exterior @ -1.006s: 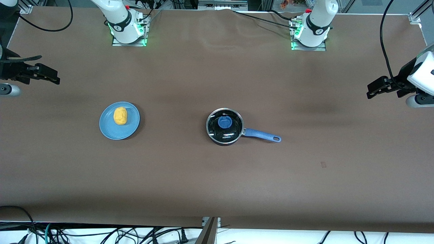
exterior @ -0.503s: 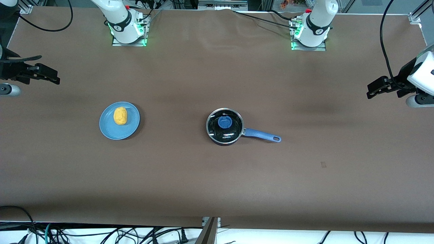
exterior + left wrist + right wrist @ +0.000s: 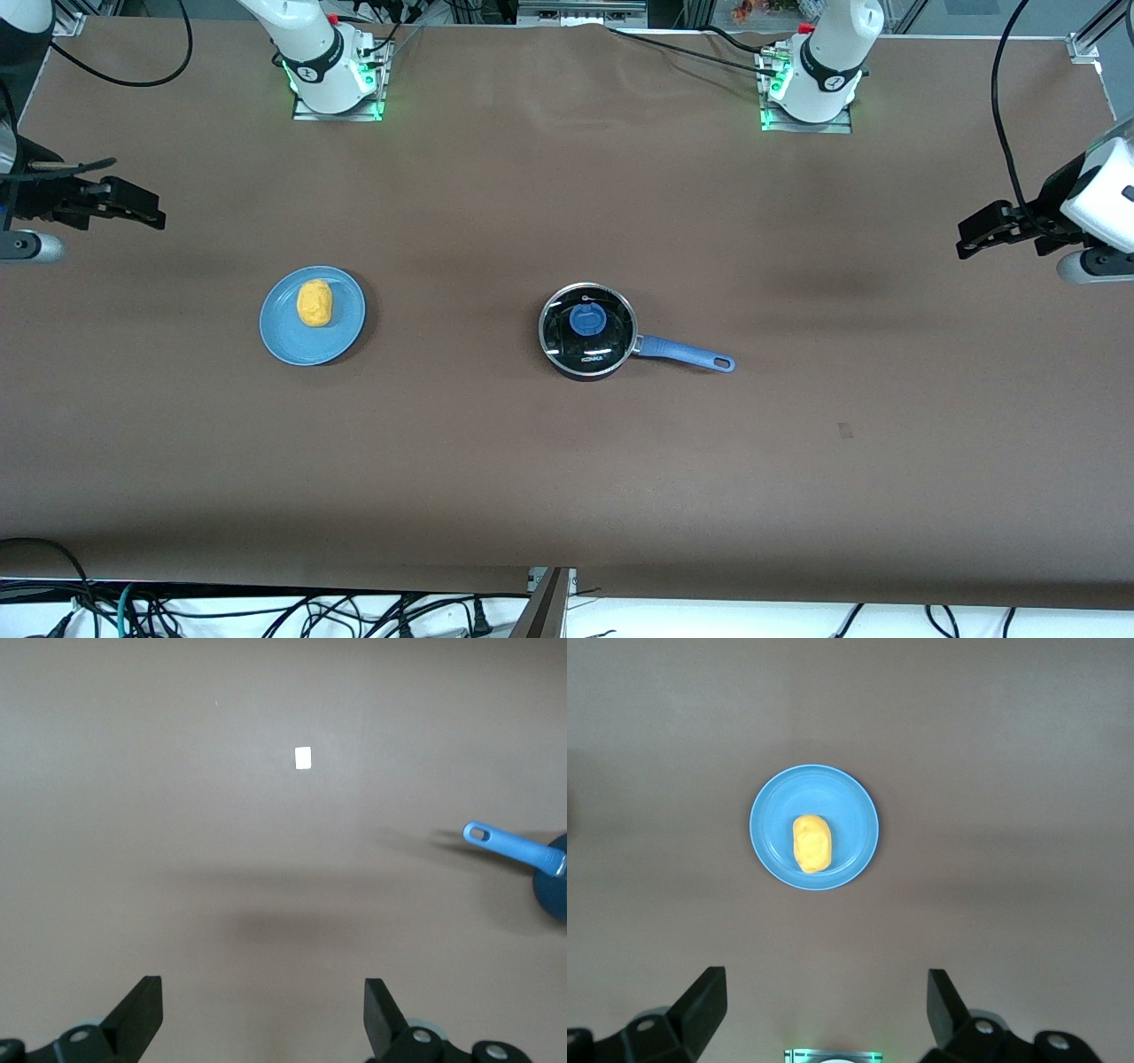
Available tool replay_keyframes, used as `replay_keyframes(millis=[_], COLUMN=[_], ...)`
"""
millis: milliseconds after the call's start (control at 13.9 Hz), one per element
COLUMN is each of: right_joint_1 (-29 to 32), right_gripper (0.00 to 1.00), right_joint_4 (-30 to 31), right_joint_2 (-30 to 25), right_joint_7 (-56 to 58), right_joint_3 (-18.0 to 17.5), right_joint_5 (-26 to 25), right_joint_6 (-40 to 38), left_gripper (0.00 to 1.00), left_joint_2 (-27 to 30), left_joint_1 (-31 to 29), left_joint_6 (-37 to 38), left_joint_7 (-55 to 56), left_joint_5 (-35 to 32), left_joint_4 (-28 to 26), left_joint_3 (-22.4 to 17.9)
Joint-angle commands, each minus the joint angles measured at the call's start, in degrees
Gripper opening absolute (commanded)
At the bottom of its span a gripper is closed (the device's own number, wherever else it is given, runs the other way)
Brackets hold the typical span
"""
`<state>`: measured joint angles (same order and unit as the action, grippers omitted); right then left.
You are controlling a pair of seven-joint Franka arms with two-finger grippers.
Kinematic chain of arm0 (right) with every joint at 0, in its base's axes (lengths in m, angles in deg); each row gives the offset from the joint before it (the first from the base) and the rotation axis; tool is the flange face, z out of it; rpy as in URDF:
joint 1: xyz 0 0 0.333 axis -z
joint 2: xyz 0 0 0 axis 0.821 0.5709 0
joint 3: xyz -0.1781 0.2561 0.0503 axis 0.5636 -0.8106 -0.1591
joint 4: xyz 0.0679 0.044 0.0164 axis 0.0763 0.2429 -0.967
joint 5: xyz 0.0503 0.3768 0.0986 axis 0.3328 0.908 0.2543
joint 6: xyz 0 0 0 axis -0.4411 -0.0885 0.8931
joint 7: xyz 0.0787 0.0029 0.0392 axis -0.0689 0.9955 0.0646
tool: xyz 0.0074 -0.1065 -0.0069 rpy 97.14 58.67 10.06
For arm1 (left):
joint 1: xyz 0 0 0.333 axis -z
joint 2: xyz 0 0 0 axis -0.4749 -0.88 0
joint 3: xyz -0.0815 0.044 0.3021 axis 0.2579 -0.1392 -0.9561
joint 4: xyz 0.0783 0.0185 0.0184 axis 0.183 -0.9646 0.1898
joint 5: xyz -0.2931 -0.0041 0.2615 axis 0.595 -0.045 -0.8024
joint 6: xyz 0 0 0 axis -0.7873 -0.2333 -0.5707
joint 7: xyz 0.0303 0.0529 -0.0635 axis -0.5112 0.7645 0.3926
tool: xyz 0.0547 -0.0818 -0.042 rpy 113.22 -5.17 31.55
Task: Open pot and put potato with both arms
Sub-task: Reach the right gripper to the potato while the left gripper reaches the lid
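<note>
The black pot (image 3: 588,332) stands mid-table with its glass lid and blue knob (image 3: 586,319) on it; its blue handle (image 3: 687,354) points toward the left arm's end and shows in the left wrist view (image 3: 509,844). The yellow potato (image 3: 314,303) lies on a blue plate (image 3: 341,341), also in the right wrist view (image 3: 812,843). My left gripper (image 3: 973,237) hangs open and empty over the table's left-arm end, its own view showing the wide jaws (image 3: 263,1010). My right gripper (image 3: 146,208) is open and empty over the right-arm end (image 3: 827,1005).
A small pale tag (image 3: 845,431) lies on the brown table (image 3: 567,478) nearer the front camera than the handle; it shows in the left wrist view (image 3: 303,757). The arm bases (image 3: 332,84) stand along the table's edge farthest from the front camera.
The right gripper has shifted slightly inward over the table. The left gripper has barely moved. Pot, lid, plate and potato are unmoved.
</note>
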<state>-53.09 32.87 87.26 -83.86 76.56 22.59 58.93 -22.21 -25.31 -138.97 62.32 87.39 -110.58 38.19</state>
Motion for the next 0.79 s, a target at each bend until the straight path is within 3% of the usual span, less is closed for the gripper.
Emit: replay_keyframes(millis=[0,216,359,575,719], right_joint_1=[0.3,0.4,0.1,-0.2,-0.3], right_gripper=[1.00,1.00,1.00,1.00,1.00], right_joint_4=[-1.4,-1.4,-1.1,-0.4,1.5], right_joint_2=[1.9,5.0,6.9,11.2,13.5], right_joint_7=[-0.1,0.7,0.6,-0.2,-0.4], right_joint_3=[-0.2,-0.2,-0.2,-0.6,-0.6], right_joint_5=[0.7,0.5,0.6,0.9,1.3], right_joint_6=[-0.1,1.2,2.3,6.0,9.0], left_gripper=[1.00,1.00,1.00,1.00,1.00], left_joint_2=[-1.1,-4.7,-7.6,-11.5,-14.9], left_joint_1=[0.7,1.2,1.3,1.5,4.8], left_joint_6=[2.1,1.0,-2.8,-9.9,-14.6], left_joint_7=[3.5,10.6,15.0,28.9,33.6], left_joint_5=[2.5,5.4,7.7,7.3,7.0], left_joint_4=[0.6,0.6,0.3,-0.1,0.0], left_joint_3=[0.4,4.5,8.5,17.5,19.3])
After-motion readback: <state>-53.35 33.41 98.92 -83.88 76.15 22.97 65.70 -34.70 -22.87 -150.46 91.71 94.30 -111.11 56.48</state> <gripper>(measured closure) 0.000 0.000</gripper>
